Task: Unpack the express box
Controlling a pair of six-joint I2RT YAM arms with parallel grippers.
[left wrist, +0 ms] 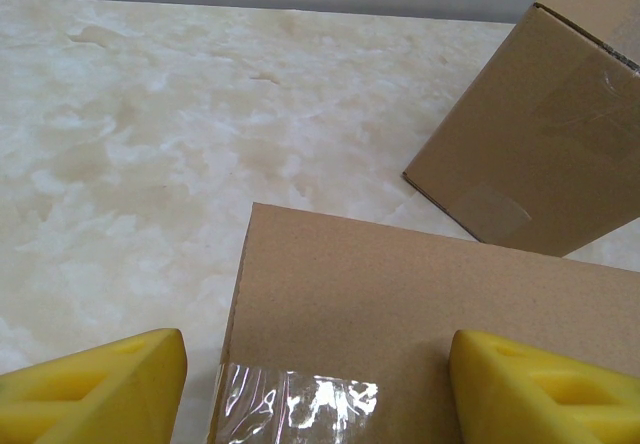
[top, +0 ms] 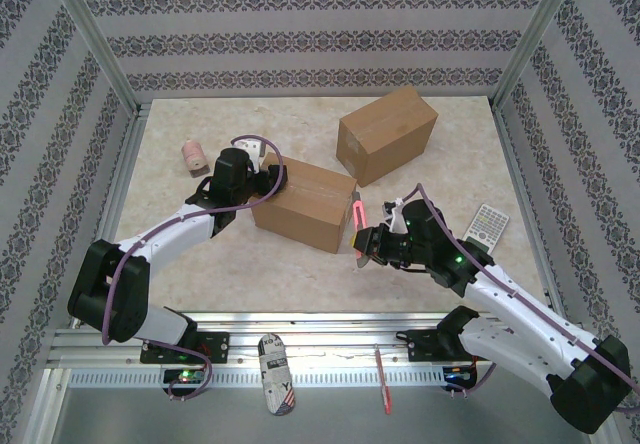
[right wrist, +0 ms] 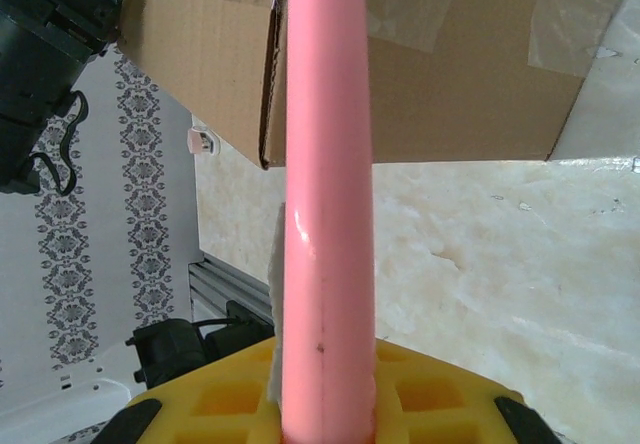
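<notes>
Sitting taped shut at the centre of the top view, the express box [top: 303, 202] is at the cutting step, we judge. Our left gripper [left wrist: 318, 379] straddles its left end, fingers spread. Our right gripper [top: 364, 245], just right of the box, is clenched on a pink cutter [top: 357, 216]; next the tip must meet the tape seam.

Matt brown cardboard box [top: 305, 204] at frame centre, sealed with glossy, crinkled clear tape [left wrist: 300, 404]; smooth, shiny pink plastic stick [right wrist: 328, 214]; pale marbled tabletop [top: 200, 254], faintly sheened.

Narrow gap between near box [top: 305, 204] and far box [top: 387, 134]; table [top: 260, 274] front-left open.
</notes>
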